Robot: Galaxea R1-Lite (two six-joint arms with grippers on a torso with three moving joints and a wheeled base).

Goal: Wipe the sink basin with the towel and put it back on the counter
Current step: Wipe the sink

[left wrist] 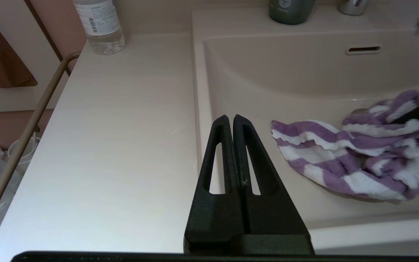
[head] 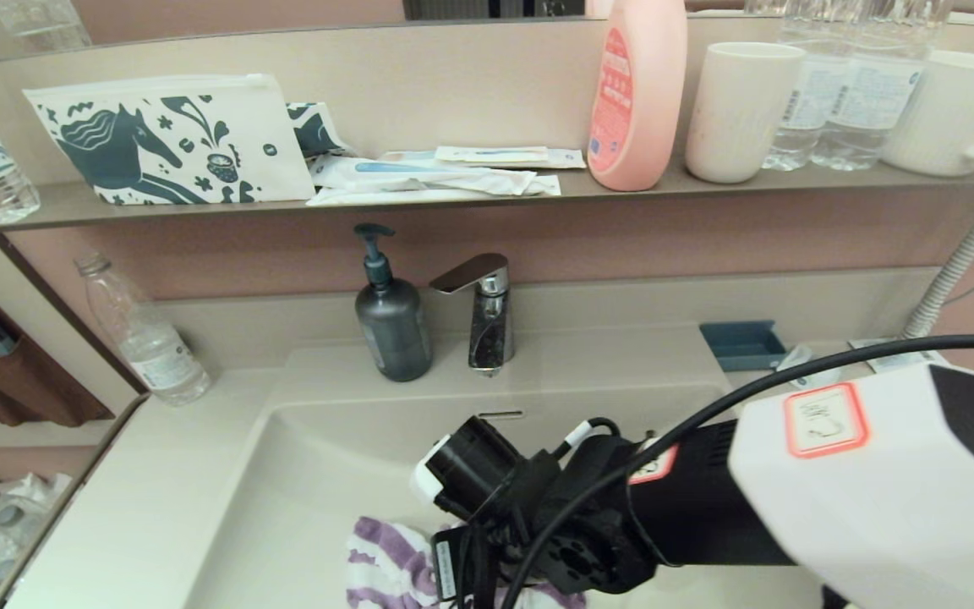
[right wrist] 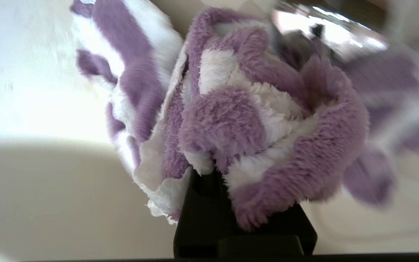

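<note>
Towel [left wrist: 351, 160]: purple and white stripes, fluffy pile. Sink basin [left wrist: 286, 83] and counter [left wrist: 122, 145]: matching cream-beige, unpatterned. Left pincer [left wrist: 233, 123]: matte black. Right arm [head: 876, 474]: white shell over black wrist parts, with a red-bordered white label. Pouch [head: 174, 139] on the grey-brown shelf [head: 707, 188]: white, printed with dark blue horses. Soap dispenser [head: 391, 317]: dark grey-green. Faucet [head: 487, 309]: chrome. Tall bottle [head: 639, 89]: pale pink (label red). Cup [head: 736, 110]: off-white. Small tray [head: 742, 344]: blue.
</note>
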